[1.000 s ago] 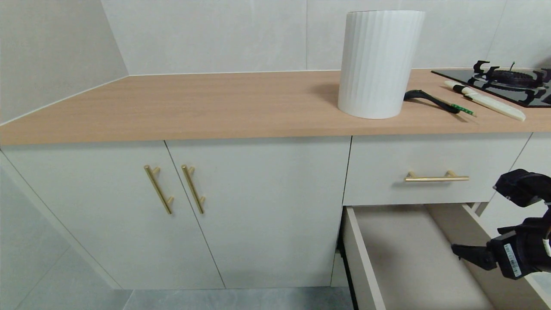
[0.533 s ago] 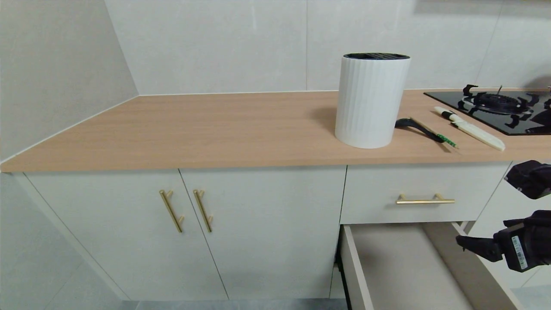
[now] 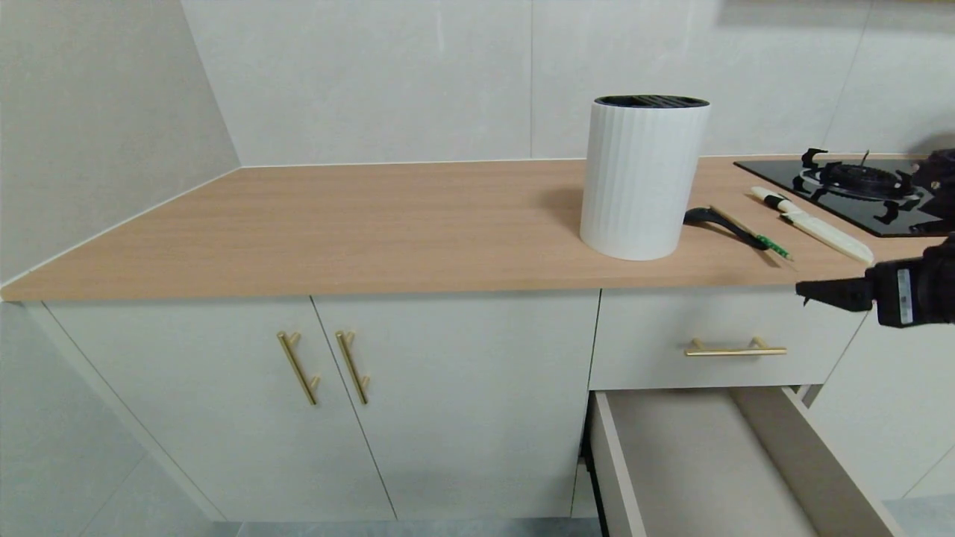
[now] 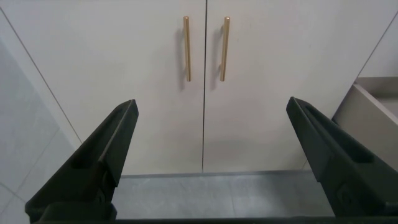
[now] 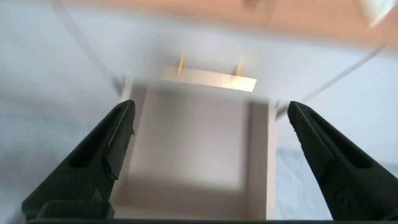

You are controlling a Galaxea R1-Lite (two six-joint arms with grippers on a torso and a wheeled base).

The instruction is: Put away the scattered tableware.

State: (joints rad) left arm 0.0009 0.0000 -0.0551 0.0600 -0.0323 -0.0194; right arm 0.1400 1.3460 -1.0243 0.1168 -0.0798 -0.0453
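Observation:
On the wooden counter (image 3: 373, 224) stands a white ribbed utensil holder (image 3: 643, 179) with a black slotted top. To its right lie a black spoon (image 3: 716, 218), a thin chopstick with a green tip (image 3: 755, 234) and a white knife (image 3: 819, 227). Below them the lower drawer (image 3: 709, 462) is pulled out and holds nothing. My right gripper (image 3: 800, 289) hangs open at the counter's front edge, above the drawer (image 5: 193, 143) and just in front of the knife; its jaws (image 5: 208, 118) are wide apart. My left gripper (image 4: 211, 118) is open, low before the cabinet doors.
A black gas hob (image 3: 858, 186) sits at the counter's far right. The upper drawer with its gold handle (image 3: 735, 348) is shut. Two cabinet doors with gold handles (image 3: 324, 367) (image 4: 205, 48) are shut at left. A wall closes off the left side.
The head camera tilted up a second ago, then held still. My right gripper rose from above the open drawer to the height of the counter's edge.

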